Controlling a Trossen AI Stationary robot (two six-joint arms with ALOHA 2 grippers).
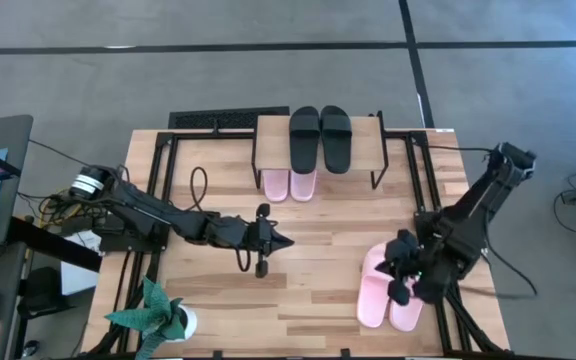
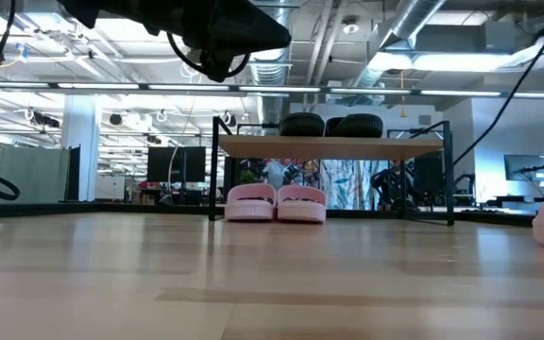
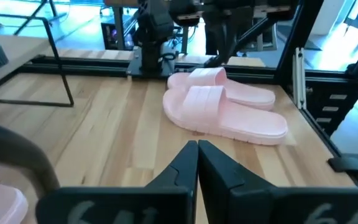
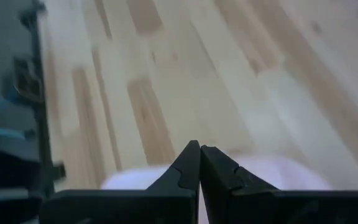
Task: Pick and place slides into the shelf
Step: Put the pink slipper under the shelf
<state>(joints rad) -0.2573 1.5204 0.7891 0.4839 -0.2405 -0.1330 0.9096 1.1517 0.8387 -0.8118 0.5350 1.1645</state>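
High view: a black pair sits on the shelf with two pink slides under it, and the last pink pair lies near the right gripper, which hangs over it pinched shut and empty. The left gripper, also closed on nothing, waits mid-table. Low view confirms the shelf's contents. Left wrist view shows the loose pair ahead. Right wrist view shows pink beneath closed fingertips; next, I judge, the right gripper must open and descend onto a strap.
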